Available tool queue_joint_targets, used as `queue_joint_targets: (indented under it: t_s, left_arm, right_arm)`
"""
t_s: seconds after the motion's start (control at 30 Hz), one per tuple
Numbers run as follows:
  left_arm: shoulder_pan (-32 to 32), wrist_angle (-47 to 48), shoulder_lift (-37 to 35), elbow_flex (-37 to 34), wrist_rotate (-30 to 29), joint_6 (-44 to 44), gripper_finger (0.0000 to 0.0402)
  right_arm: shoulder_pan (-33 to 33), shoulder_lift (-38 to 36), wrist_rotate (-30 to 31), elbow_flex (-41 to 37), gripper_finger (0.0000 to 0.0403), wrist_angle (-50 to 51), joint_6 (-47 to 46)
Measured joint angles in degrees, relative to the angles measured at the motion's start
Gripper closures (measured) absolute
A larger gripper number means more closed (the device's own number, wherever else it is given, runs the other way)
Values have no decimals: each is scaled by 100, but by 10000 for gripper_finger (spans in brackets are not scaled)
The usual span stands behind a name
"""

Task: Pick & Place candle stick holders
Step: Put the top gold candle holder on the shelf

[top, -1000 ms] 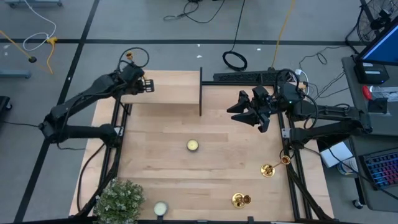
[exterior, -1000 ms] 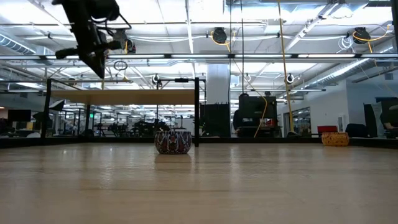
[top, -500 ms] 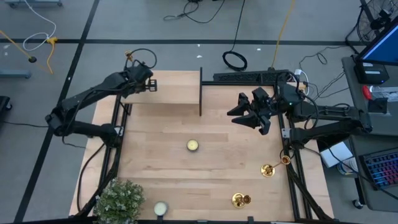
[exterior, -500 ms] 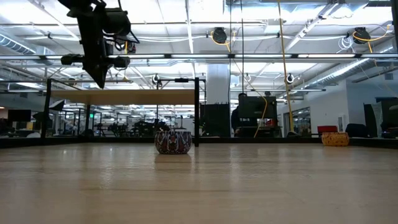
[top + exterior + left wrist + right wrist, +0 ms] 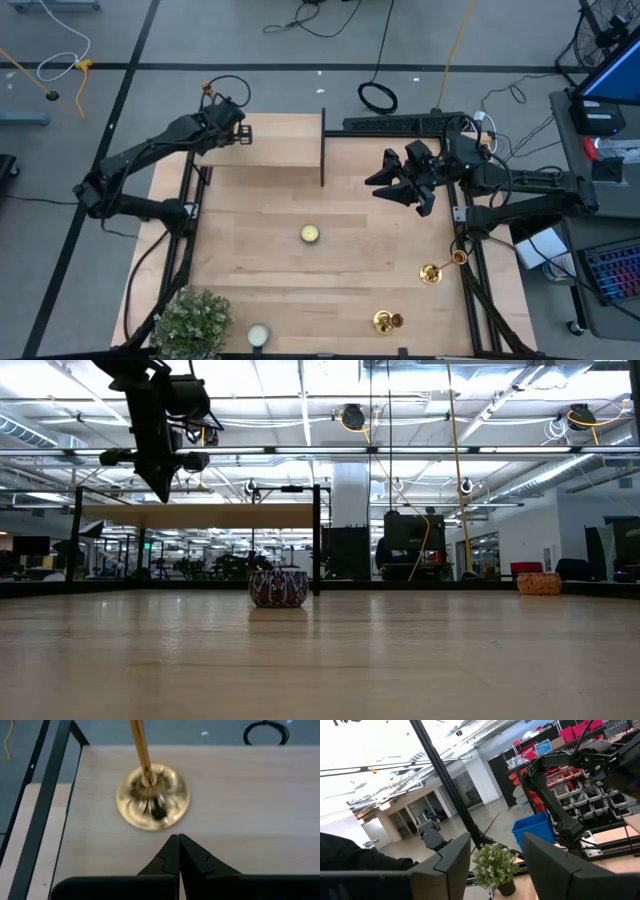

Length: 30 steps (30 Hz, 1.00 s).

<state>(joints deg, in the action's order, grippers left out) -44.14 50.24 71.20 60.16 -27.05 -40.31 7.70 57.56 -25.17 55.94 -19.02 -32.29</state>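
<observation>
On the raised wooden shelf at the far left of the bench, one brass candle stick holder stands upright near the shelf's outer end. The left gripper hangs just beside its flared base with its fingers pressed together and nothing between them. Since the fingertips sit so near the base, a sideways or forward move of that arm could clip the thin stem or the base and topple the holder; it stands near the shelf edge, so a fall there could carry it off the shelf altogether.

The right gripper hovers over the right half of the bench with its fingers spread and empty. Two more candle stick holders, one by the right edge and another nearer the front, appear to stand upright. Standing like that they could tip on their round bases when pinched, and the one by the right frame rail could slip off the bench if nudged. A yellow tealight sits mid-bench in the likely carry path, and a potted plant crowds the front left corner.
</observation>
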Motion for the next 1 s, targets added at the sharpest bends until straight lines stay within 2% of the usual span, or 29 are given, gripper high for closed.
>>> queue_joint_targets:
  t_s: [0.3,1.0]
  left_arm:
    - [0,-68,281,-2,-49,-31,401]
    - [-53,-59,308,-2,-301,-23,401]
  right_arm:
    - [0,0,2,0,225,1,-1]
    - [-67,0,91,0,225,-3,-66]
